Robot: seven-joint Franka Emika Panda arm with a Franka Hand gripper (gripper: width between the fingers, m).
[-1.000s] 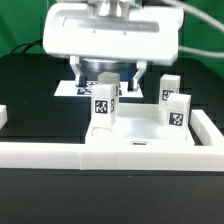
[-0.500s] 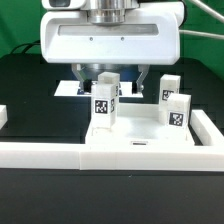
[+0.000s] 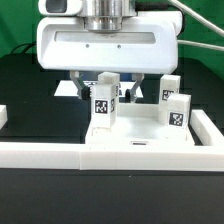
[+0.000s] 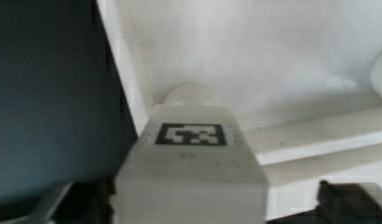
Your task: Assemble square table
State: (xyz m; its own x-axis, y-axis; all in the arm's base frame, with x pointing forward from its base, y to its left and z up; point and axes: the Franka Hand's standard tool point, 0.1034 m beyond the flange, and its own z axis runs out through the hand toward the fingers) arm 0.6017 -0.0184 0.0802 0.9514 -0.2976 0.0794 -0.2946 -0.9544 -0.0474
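Note:
The white square slab (image 3: 140,132) lies flat just behind the front rail. Two leg blocks (image 3: 104,101) with black-and-white tags stand upright, one behind the other, on the slab's part nearest the exterior view's left. My gripper (image 3: 106,84) hangs right above the front one, open, with a finger on each side of the block's upper part and not touching it. In the wrist view the same leg (image 4: 191,160) fills the middle, and the gripper (image 4: 202,206) straddles it with gaps on both sides over the slab (image 4: 241,50). Two more leg blocks (image 3: 170,89) (image 3: 178,110) stand upright at the exterior view's right.
A long low white rail fence (image 3: 50,153) runs along the front and turns back at the exterior view's right (image 3: 207,126). The marker board (image 3: 64,89) lies behind the slab, partly hidden by the leg blocks and the gripper's fingers. Black table (image 3: 35,95) lies to the exterior view's left.
The gripper has come down over the standing leg block, so its body looks larger and its fingers now flank the block's top. The blocks and slab have not moved.

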